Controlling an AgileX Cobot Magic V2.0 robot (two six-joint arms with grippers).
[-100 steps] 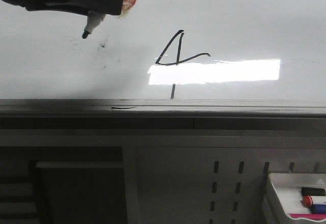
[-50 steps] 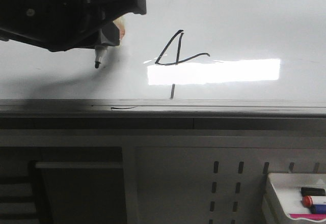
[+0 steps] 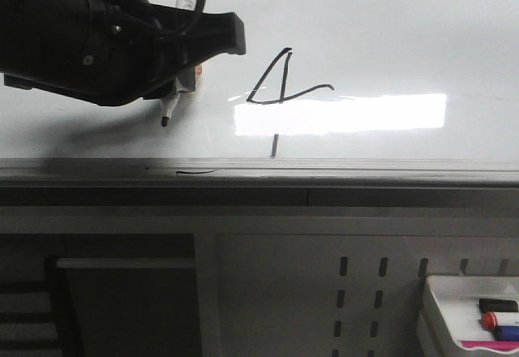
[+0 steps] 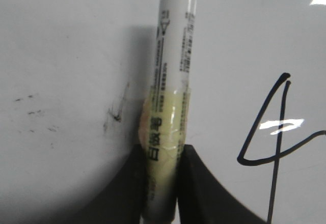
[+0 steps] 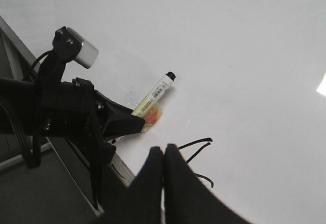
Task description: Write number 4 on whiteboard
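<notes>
Grey perforated panelling [image 3: 381,292] fills the nearest part of the front view, with a white tray [image 3: 454,312] of markers at its lower right corner. Above it runs the grey metal rim [image 3: 259,172] of the whiteboard [image 3: 405,32], whose glossy white face takes up everything beyond and carries a bright rectangular glare patch [image 3: 340,115] just behind the rim. A short black stroke lies on the rim itself, left of centre.

On the board's left side the left gripper [image 3: 182,81] is clamped on a marker [image 4: 170,81], its two dark fingers [image 4: 196,193] pressing the taped lower part of the white barrel. The marker's black tip [image 3: 165,120] points down toward the board, near the rim; whether it touches the surface I cannot tell. The number 4 [image 3: 280,89] sits to the right of that gripper, near but apart from it, its stem crossing the glare. Faint grey smudges [image 4: 114,113] mark the board beside the marker.

The right gripper [image 5: 164,155] hangs over the board with its fingers pressed together and empty.
</notes>
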